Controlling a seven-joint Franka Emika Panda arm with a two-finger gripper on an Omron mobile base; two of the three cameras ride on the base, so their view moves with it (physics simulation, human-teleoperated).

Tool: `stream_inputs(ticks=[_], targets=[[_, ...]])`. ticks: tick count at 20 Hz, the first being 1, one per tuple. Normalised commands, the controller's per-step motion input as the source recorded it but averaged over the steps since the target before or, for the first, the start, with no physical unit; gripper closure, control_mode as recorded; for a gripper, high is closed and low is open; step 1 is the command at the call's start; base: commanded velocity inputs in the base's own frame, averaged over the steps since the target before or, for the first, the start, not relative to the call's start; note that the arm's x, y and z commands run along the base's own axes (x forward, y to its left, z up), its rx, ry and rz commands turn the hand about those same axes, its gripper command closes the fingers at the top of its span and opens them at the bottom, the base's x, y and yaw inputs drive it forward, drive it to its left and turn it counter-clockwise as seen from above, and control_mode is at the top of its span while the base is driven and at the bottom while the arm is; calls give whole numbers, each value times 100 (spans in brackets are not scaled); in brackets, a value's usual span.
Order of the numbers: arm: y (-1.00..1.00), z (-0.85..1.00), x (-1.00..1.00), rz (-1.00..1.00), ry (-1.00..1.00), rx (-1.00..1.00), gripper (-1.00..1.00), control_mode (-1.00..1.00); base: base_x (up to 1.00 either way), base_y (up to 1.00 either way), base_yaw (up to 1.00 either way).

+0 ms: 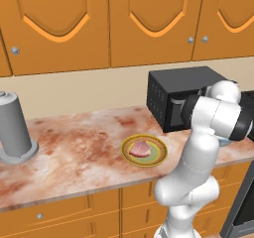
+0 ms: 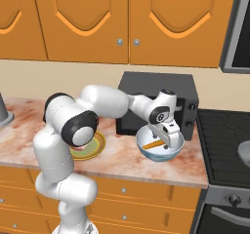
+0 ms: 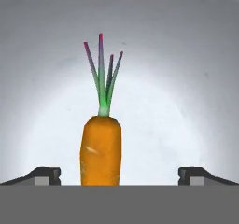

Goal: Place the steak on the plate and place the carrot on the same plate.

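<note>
The steak [image 1: 141,148] already lies flat in the olive centre of the plate [image 1: 159,155], which sits on the marbled table [image 1: 74,152] in front of the black microwave [image 1: 173,90]. In the right base view the plate [image 2: 99,146] is partly hidden behind the arm's elbow. The carrot [image 2: 155,144] is not there with it: it lies inside the white-and-light-blue bowl [image 2: 168,155], which stands on the table just in front of the microwave [image 2: 185,94] and near the stove [image 2: 227,130]. The tool [image 2: 168,139] reaches down into that bowl, right over the carrot. From the hand view the carrot [image 3: 101,150] stands midway between the two dark fingertips [image 3: 44,175], its green top pointing away (the tips sit far out to either side, touching nothing), so the tool is spread wide and holds nothing. The pale inner wall of the bowl [image 3: 186,78] lies behind the carrot. A grey canister [image 1: 15,128] stands at the far left of the table.
</note>
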Motion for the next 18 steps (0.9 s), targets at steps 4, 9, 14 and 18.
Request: stream_inputs(ticks=[4, 9, 14, 18], targets=[[-13, -9, 19, 0, 0, 1, -100, -100, 0, 0, 0], [-2, -20, 28, 3, -2, 3, -100, -100, 0, 0, 0], [0, -17, 6, 1, -1, 3, -100, -100, 0, 0, 0], [0, -6, 0, 0, 0, 3, -100, -100, 0, 0, 0]])
